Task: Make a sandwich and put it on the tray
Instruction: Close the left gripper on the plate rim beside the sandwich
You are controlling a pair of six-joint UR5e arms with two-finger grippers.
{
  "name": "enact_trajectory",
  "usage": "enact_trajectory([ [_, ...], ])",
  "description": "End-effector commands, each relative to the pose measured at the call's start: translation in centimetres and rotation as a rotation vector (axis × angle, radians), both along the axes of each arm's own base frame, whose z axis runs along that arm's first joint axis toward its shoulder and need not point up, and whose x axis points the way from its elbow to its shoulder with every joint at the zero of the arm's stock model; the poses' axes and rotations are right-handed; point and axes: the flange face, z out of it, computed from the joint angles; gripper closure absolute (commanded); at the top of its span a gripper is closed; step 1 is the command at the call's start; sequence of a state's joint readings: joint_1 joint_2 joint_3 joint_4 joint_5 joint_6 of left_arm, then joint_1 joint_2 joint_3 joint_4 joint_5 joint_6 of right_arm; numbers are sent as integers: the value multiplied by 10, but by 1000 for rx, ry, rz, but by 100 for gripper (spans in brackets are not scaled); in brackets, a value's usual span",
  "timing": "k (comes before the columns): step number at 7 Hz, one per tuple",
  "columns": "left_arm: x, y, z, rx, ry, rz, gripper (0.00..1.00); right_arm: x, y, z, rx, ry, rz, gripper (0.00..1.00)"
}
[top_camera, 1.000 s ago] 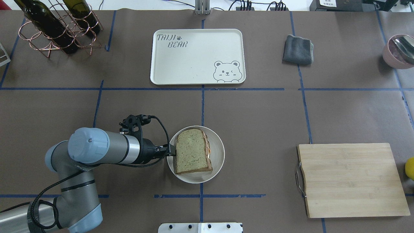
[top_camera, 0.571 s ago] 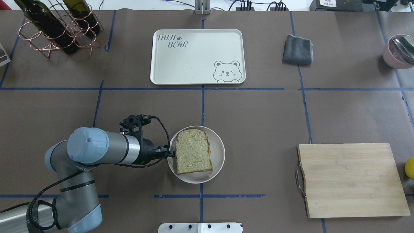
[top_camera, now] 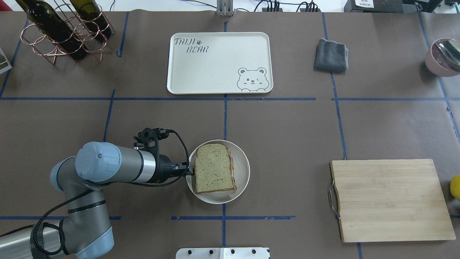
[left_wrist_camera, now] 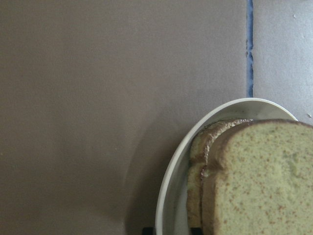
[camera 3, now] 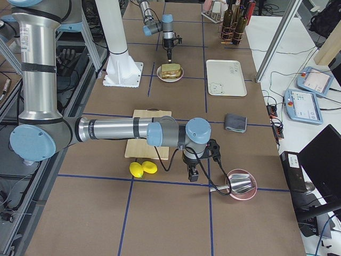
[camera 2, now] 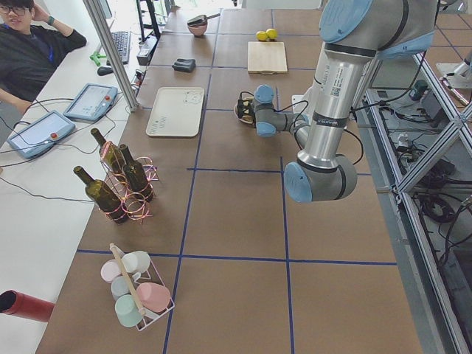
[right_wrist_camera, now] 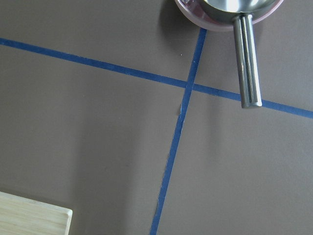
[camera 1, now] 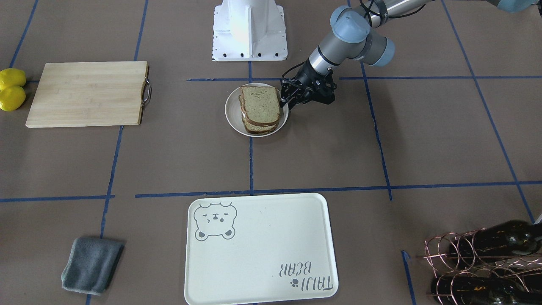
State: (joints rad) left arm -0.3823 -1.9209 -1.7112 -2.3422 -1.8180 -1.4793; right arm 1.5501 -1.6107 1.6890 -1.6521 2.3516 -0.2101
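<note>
The sandwich point(top_camera: 214, 168) lies flat on a small round white plate point(top_camera: 242, 169) at the table's near centre: two speckled bread slices stacked, with a sliver of egg point(top_camera: 233, 168) showing between them. It also shows in the front view point(camera 1: 259, 106) and the left wrist view point(left_wrist_camera: 264, 181). My left gripper point(top_camera: 189, 169) sits low at the plate's left rim, beside the sandwich's crust. Its two fingertips stand a little apart astride the rim in the wrist view, holding nothing. The cream bear tray point(top_camera: 219, 63) lies bare at the far centre. My right gripper point(camera 3: 194, 173) hangs far off to the right; I cannot tell its state.
A wooden cutting board point(top_camera: 390, 199) lies at the near right with lemons point(camera 1: 12, 89) beyond it. A grey cloth point(top_camera: 331, 54) lies right of the tray. A wine-bottle rack point(top_camera: 64, 28) stands at the far left. A pink bowl with a ladle point(top_camera: 444, 55) stands at the far right.
The top bread slice, tilted one second ago, now lies flat on the stack. The left gripper has stayed at the plate's left rim.
</note>
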Motion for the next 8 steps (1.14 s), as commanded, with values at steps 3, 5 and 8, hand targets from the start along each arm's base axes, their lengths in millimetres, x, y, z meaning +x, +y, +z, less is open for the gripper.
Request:
enact_trajectory([
  [3, 7, 1, 8, -6, -17, 5, 65, 0, 0, 0, 0, 2, -1, 0],
  [5, 7, 2, 8, -6, -17, 6, 70, 0, 0, 0, 0, 2, -1, 0],
  [8, 4, 3, 3, -3, -7, 8, 100, 0, 0, 0, 0, 2, -1, 0],
])
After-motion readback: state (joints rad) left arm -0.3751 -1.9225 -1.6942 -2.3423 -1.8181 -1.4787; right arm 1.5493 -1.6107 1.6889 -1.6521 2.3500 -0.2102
